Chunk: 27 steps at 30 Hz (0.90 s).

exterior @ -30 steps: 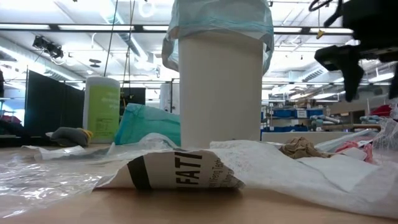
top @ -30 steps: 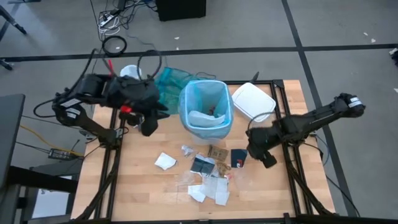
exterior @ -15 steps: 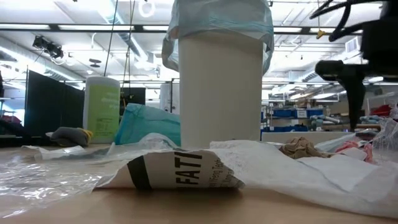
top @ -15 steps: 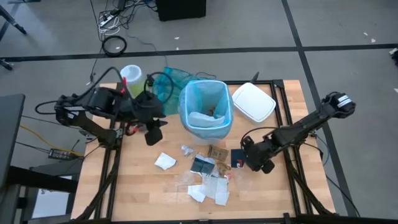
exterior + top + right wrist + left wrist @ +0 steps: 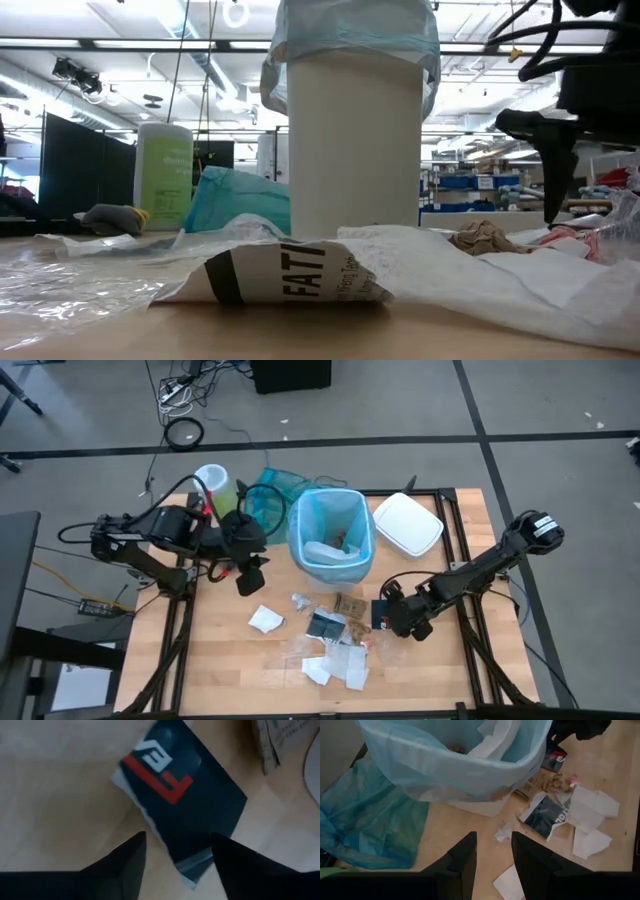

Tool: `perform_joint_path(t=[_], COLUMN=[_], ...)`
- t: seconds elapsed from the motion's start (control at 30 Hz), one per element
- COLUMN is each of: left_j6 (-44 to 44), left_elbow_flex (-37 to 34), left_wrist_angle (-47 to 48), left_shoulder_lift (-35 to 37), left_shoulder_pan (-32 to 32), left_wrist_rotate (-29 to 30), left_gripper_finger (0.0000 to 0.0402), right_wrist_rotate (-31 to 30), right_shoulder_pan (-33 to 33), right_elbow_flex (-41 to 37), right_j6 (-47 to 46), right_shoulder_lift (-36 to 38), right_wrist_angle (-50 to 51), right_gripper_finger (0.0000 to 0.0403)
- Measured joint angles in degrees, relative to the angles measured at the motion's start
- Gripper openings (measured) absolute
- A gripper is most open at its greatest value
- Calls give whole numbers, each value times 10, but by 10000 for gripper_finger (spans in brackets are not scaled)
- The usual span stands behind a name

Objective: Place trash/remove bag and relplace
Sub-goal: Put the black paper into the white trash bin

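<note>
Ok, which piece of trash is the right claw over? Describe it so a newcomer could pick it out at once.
Start at the white bin lined with the light blue bag in the middle of the table. Toward the table's near edge lies a scatter of scraps; at its right end, under the open right claw, is a dark flat packet. Unlike the white papers and brown wrapper beside it, it is navy with a red logo.

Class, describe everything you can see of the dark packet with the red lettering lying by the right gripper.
The dark packet is a flat, dark navy rectangle with red block lettering beside a white character and a pale edge along one side. It looks like thin glossy foil or plastic. It lies flat on the wooden table, to the right of the other scraps and in front of the bin. The right gripper is right over it, fingers spread either side of one end; actual contact cannot be confirmed.
</note>
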State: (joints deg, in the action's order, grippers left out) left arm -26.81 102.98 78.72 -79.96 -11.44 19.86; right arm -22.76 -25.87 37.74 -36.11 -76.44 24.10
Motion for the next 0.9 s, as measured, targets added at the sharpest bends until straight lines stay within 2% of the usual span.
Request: perform_joint_path(t=[0.07, 0.17, 0.2, 0.37, 0.53, 0.73, 0.9], left_j6=[-5, -7, -7, -7, -6, 2, 16], left_elbow_flex=[-9, -22, -25, -38, -48, -59, -59], left_wrist_angle=[-1, -1, 0, 0, 1, 6, 18], left_shoulder_lift=[0, 0, 0, 0, 0, 0, 0], left_shoulder_pan=[0, 0, 0, 0, 0, 0, -1], left_wrist_rotate=[0, 0, 0, 0, 0, 0, 12], left_gripper_finger=[131, 131, 131, 131, 131, 131, 131], right_wrist_rotate=[-4, -3, -2, 16, 17, -11, -69], right_shoulder_pan=[2, 3, 2, 2, 1, 1, 6], right_elbow_flex=[0, 0, 0, 15, 69, 187, 319], right_j6=[-13, -27, -28, -65, -90, -93, -60], right_shoulder_lift=[1, 1, 1, 7, 39, 81, 95], right_wrist_angle=[-1, 0, -1, 15, 105, 246, 319], right_gripper_finger=[143, 37, 20, 2, 0, 0, 0])
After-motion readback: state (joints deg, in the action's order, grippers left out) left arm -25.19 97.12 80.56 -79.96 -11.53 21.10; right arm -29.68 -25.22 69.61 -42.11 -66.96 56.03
